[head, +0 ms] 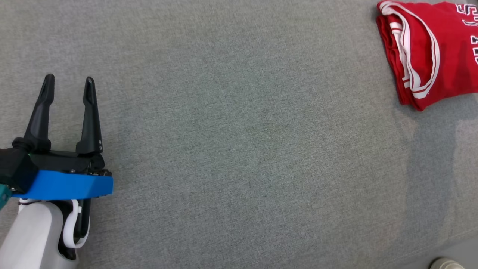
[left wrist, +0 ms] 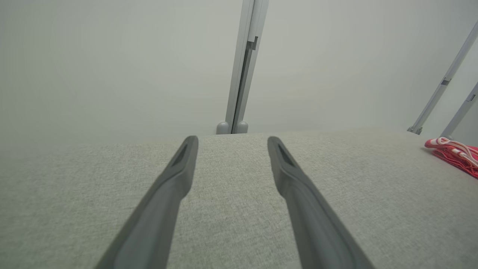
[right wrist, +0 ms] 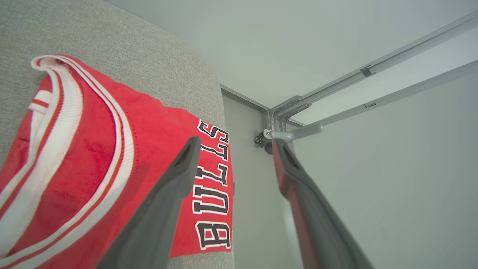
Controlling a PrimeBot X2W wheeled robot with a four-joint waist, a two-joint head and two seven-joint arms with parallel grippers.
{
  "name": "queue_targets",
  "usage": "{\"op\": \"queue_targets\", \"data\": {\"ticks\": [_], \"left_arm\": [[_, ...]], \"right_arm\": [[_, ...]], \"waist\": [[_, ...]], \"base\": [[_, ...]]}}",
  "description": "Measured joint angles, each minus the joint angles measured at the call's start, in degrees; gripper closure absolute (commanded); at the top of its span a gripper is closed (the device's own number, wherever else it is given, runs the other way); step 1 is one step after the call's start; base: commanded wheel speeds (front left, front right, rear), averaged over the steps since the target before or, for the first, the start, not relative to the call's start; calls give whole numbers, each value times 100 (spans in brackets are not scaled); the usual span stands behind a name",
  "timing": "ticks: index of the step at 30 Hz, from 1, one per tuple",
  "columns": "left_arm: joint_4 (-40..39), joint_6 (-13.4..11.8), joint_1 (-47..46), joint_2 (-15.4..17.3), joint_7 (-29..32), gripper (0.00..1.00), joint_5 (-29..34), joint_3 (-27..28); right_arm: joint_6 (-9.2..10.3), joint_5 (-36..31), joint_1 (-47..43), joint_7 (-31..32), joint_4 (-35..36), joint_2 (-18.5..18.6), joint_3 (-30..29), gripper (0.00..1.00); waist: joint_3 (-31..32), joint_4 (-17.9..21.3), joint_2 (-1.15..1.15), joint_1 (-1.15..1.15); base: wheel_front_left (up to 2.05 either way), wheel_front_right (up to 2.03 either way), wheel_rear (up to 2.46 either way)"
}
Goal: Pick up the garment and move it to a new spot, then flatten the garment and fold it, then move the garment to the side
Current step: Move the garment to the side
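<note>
You will find the garment [head: 429, 52] folded and lying at the far right corner of the worktop [head: 239, 149], reaching its right edge. Judged from that, the last step, setting it aside, is in hand or finished.

Left gripper [head: 69, 78]: jaws spread and empty, near the left edge, well apart from the cloth. Right gripper [right wrist: 235, 142]: jaws spread, gripping nothing, one finger above the jersey and the other beyond the edge.

Your next move should be a clean lift away without snagging a fold.

The right wrist view gives you the chest lettering complete and shows how the cloth meets the edge. The head view gives part of that lettering.
</note>
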State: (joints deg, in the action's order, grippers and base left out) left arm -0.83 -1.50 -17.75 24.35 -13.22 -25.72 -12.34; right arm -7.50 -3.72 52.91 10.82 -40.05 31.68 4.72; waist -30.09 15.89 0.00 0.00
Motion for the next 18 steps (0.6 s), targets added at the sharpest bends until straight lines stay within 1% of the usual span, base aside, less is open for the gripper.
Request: {"op": "queue_targets", "data": {"ticks": [5,9,12,18], "left_arm": [[188,-16,151,-141,-59,0,-57,-25],[431,-14,392,-302,-109,0,-130,-36],[620,-21,639,-411,-149,0,-174,-30],[976,-62,1130,-541,-159,0,-218,4]], "right_arm": [[0,-75,-125,-408,-100,-187,-90,0],[0,193,-584,-869,14,-570,-169,0],[0,553,-1056,-1295,327,-856,-266,0],[1,907,-2343,-1751,1322,-1456,-461,0]], "waist": [[305,-97,0,0],[673,-198,0,-1],[997,-284,0,-1],[1677,-471,0,-2]], "base": [[0,0,0],[0,0,0],[0,0,0],[0,0,0]]}}
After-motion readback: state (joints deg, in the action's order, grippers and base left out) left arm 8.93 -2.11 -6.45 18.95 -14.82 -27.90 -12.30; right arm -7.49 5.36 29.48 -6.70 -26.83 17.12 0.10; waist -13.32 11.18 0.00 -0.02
